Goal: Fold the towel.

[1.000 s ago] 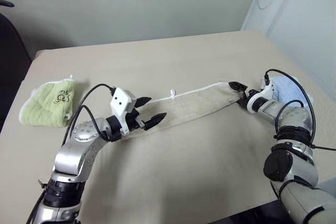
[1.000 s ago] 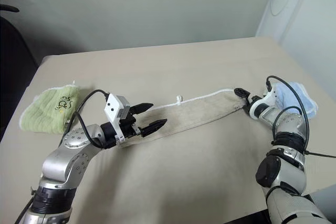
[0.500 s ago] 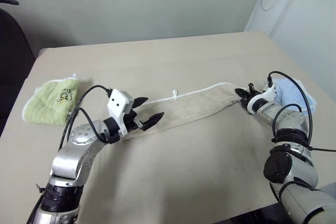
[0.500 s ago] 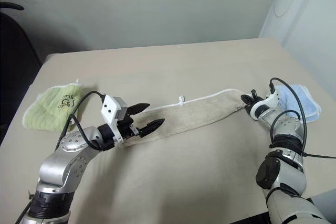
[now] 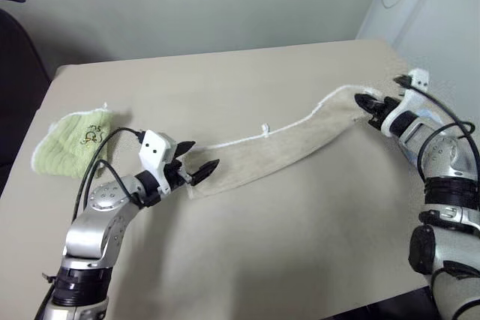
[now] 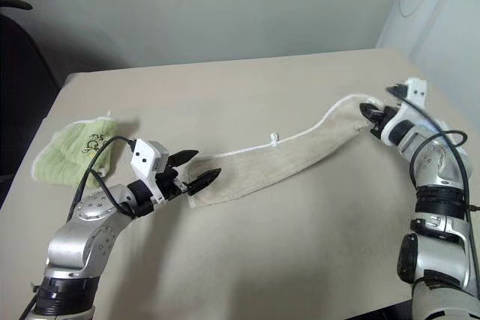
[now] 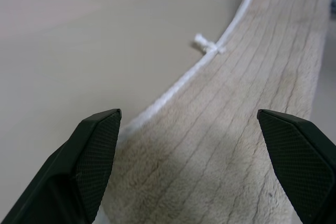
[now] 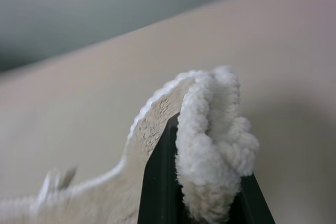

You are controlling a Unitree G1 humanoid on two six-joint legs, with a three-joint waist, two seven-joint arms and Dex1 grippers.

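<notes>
Right wrist view shows the right gripper [image 8: 207, 182] now clenched on the bunched far end of the towel [image 5: 285, 151], and it has just pinched that end and lifted it off the table [image 5: 262, 260], so the fold looks properly begun. The rest of the towel lies in a long strip across the table toward the left gripper [image 5: 201, 170], which hangs released over the near end without touching it. A pale blue cloth seems to lie behind the right arm, mostly hidden.
</notes>
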